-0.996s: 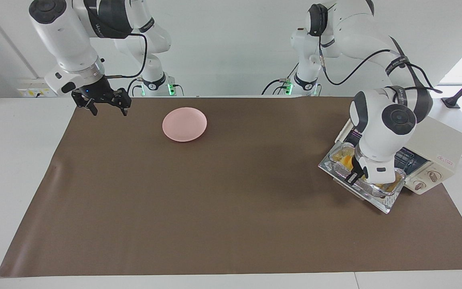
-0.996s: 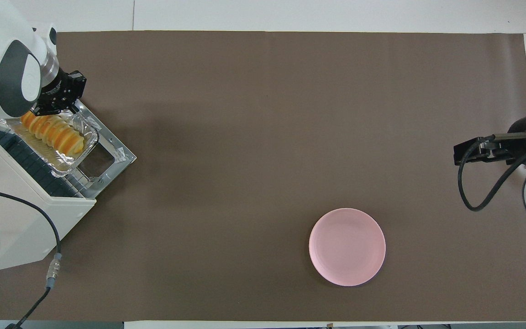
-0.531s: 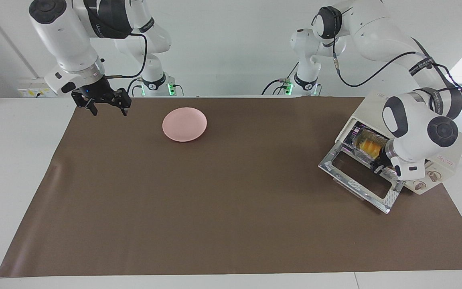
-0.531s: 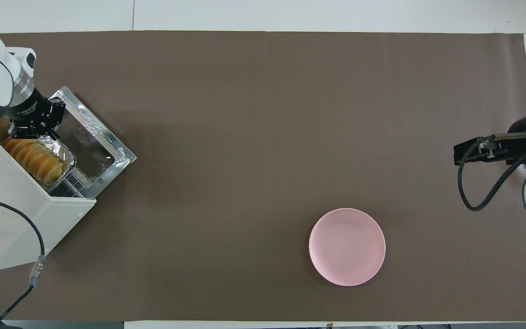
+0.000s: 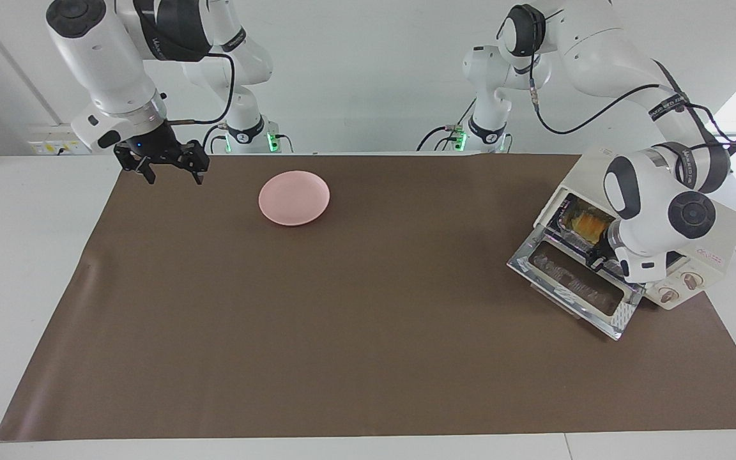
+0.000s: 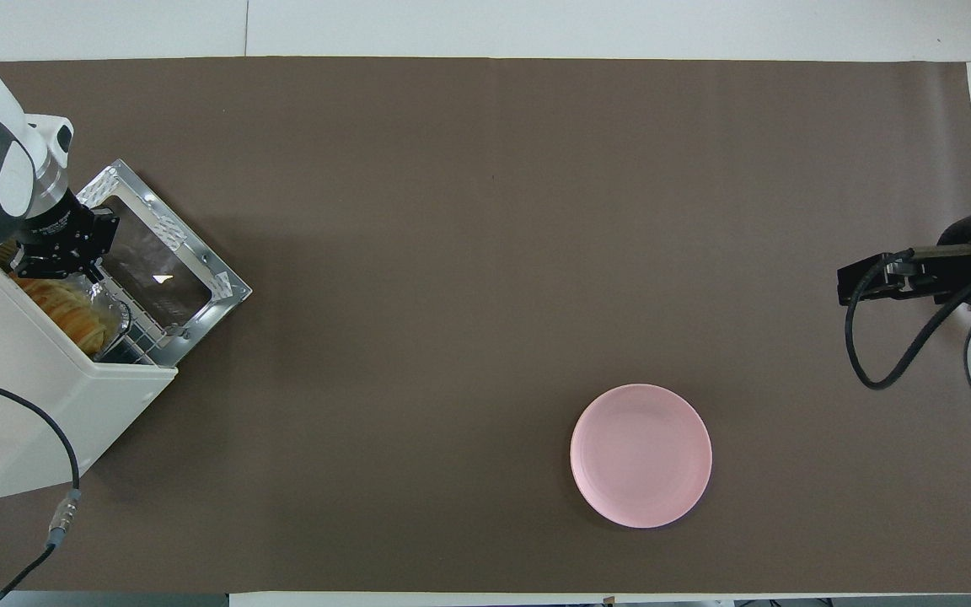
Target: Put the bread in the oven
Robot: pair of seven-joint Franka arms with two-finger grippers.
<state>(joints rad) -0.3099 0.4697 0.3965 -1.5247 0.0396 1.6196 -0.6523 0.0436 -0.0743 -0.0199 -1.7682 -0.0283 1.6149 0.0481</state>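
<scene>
The cream-white oven (image 5: 716,227) (image 6: 22,405) stands at the left arm's end of the table, its glass door (image 5: 574,287) (image 6: 167,274) dropped open. The golden ridged bread (image 5: 587,225) (image 6: 72,305) lies in a silver foil tray (image 6: 113,319) inside the oven's mouth, on the wire rack. My left gripper (image 5: 598,258) (image 6: 51,263) reaches into the mouth at one end of the tray and is shut on the tray's rim. My right gripper (image 5: 168,168) (image 6: 861,285) hangs open and holds nothing, over the mat's edge at the right arm's end, waiting.
A pink plate (image 5: 294,198) (image 6: 641,455) lies on the brown mat (image 5: 342,306), near the robots and toward the right arm's end. The oven's cable (image 6: 64,472) trails off behind it.
The left gripper has pushed the foil tray with the bread off the open door and into the oven. The right arm has not moved.
</scene>
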